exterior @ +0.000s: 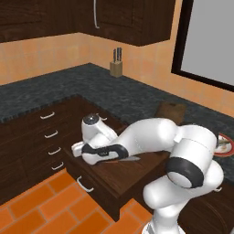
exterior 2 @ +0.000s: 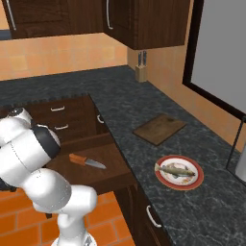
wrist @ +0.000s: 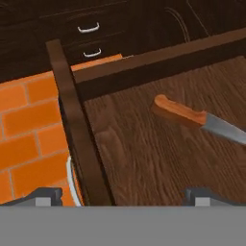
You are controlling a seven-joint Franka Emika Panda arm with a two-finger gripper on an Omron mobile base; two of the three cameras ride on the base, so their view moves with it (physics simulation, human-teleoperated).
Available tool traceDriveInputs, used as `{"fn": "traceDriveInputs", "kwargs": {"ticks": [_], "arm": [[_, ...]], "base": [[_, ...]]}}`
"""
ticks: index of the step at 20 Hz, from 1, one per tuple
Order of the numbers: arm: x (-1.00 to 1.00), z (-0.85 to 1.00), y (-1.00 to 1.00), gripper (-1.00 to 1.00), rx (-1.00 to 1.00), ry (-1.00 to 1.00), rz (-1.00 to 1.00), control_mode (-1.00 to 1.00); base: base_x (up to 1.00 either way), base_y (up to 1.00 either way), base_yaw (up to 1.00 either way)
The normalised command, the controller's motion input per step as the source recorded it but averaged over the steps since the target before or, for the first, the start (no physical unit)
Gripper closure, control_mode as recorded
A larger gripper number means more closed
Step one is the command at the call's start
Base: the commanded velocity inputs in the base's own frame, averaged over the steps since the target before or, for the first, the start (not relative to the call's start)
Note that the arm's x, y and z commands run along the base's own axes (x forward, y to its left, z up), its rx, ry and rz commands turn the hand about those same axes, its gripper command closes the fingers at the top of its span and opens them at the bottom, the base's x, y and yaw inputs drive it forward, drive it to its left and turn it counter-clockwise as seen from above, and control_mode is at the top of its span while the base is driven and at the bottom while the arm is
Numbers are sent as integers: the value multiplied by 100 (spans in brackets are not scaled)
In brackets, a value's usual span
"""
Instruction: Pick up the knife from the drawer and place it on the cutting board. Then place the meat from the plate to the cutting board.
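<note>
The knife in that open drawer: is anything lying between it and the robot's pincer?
Nothing visible does. The knife lies alone on the drawer floor, and the open pincer hovers above bare wood beside it.

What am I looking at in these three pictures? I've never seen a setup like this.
This is a simulated kitchen with a white robot arm. Two pictures come from cameras behind the arm, on either side of it; the third looks along its gripper, whose wide-apart fingertips hold nothing. The arm leans over an open drawer where an orange-handled knife lies flat. On the dark counter sit a wooden cutting board, a red-rimmed plate carrying the meat, and a knife block by the wall.
</note>
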Motion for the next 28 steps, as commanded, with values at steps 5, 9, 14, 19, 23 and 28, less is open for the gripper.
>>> {"fn": "traceDriveInputs", "kwargs": {"ticks": [5,9,14,19,23,28], "arm": [[60,0,-68,-100,-7,8,52,-100],[62,-2,-46,-100,0,37,39,-100],[54,-47,-7,-100,-18,45,6,-100],[30,-57,-23,-100,-20,21,-2,-100],[41,-41,-39,-100,-2,2,-5,-100],[25,-50,-20,-100,0,-4,-1,-100]], "base": [[0,0,0],[0,0,0],[0,0,0],[0,0,0],[0,0,0],[0,0,0]]}}
